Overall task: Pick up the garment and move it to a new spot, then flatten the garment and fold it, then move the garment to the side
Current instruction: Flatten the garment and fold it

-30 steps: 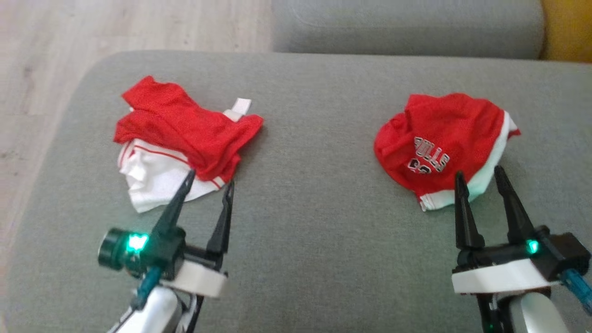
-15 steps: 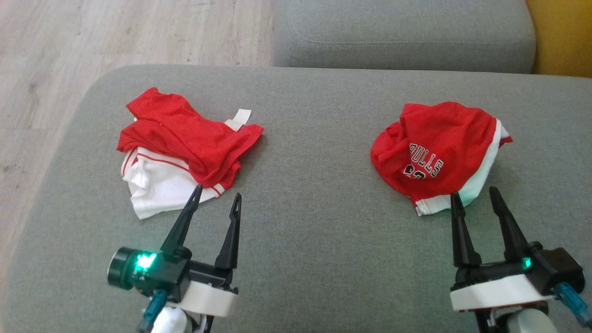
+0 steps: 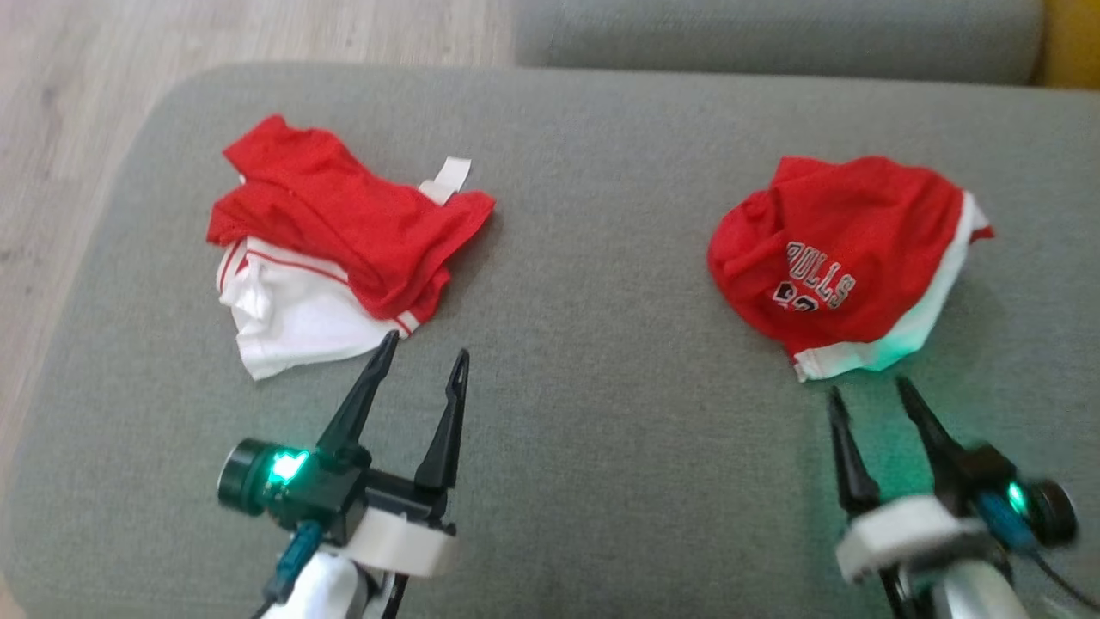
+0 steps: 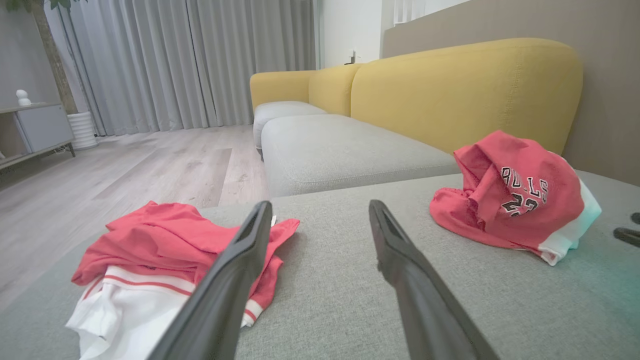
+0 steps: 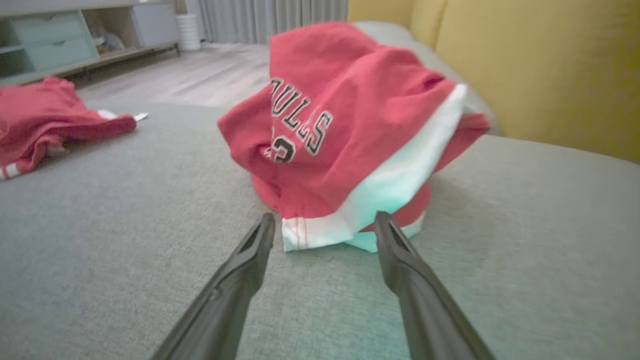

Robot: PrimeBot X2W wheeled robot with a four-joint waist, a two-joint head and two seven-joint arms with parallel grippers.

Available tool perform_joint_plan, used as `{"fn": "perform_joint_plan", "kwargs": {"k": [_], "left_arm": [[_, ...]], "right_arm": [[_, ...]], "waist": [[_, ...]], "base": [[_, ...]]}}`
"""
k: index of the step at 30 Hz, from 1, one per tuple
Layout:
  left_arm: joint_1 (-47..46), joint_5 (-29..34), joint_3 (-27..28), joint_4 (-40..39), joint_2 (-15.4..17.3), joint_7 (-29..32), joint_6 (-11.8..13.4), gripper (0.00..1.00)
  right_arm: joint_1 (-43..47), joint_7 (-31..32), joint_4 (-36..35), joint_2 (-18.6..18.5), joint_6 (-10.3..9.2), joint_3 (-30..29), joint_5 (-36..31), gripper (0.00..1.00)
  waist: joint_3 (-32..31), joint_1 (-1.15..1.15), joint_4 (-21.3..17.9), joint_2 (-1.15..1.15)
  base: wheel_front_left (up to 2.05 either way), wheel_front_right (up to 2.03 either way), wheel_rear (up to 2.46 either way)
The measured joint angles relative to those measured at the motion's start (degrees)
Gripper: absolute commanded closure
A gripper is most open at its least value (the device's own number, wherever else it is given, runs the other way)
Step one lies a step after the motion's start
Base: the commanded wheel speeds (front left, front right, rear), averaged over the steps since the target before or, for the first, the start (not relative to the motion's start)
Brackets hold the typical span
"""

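Two crumpled garments lie on the grey cushion [image 3: 584,258]. At the left is a red and white garment [image 3: 344,232] [image 4: 165,240] [image 5: 45,115] with striped hems. At the right lies a red jersey [image 3: 842,249] [image 4: 515,195] [image 5: 340,130] lettered "BULLS", bunched into a mound with a white hem in front. My left gripper [image 3: 426,345] [image 4: 319,203] is open, its fingertips just short of the left garment's near right corner. My right gripper [image 3: 867,387] [image 5: 325,215] is open too, a little in front of the jersey's white hem, holding nothing.
Wooden floor [image 3: 69,103] runs past the cushion's rounded left edge. A second grey cushion [image 3: 773,34] [image 4: 340,150] sits behind, with a yellow sofa back [image 4: 465,90] [image 5: 540,65] beyond. Bare cushion lies between the two garments. A low cabinet [image 5: 60,40] stands across the room.
The head view has shifted. Both grippers' fingertips overlapped the garments' near hems a second ago; they now stand just short of them. Both garments lie as before.
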Motion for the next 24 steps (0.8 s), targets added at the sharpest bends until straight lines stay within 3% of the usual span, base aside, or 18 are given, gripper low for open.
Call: {"fn": "perform_joint_plan", "kwargs": {"k": [6,11,12,13,14,24], "left_arm": [[-2.95,1.09,1.15,1.08,-1.87,0.00,-1.94,0.00],[-3.82,2.08,1.92,1.44,-3.10,0.00,-3.07,0.00],[-3.94,2.09,2.16,1.56,-3.27,0.00,-3.10,0.00],[-4.04,2.16,2.53,1.63,-3.43,0.00,-3.39,0.00],[-4.10,2.43,2.85,1.70,-3.56,0.00,-3.57,0.00],[-4.05,3.49,4.54,3.09,-4.75,0.00,-4.57,0.00]], "right_arm": [[-9.84,4.22,7.50,-0.01,0.00,0.30,-3.79,0.00],[-12.04,6.75,13.05,-0.03,0.00,-1.45,-5.88,0.00],[-12.40,6.95,13.56,-0.03,0.00,-1.66,-5.89,0.18],[-12.98,7.32,13.99,-0.04,0.00,-1.77,-5.92,0.73],[-13.65,7.35,14.49,-0.09,0.00,-1.68,-5.92,1.00],[-14.32,5.20,16.42,-0.23,0.00,2.13,-1.68,1.00]], "waist": [[3.68,0.01,1.37,0.00],[5.70,0.01,2.84,0.00],[5.95,0.00,3.12,0.00],[6.12,0.00,3.34,0.00],[6.22,0.00,3.52,0.00],[3.95,0.00,3.16,0.00]], "base": [[0.00,0.00,0.00],[0.00,0.00,0.00],[0.00,0.00,0.00],[0.00,0.00,0.00],[0.00,0.00,0.00],[0.00,0.00,0.00]]}}
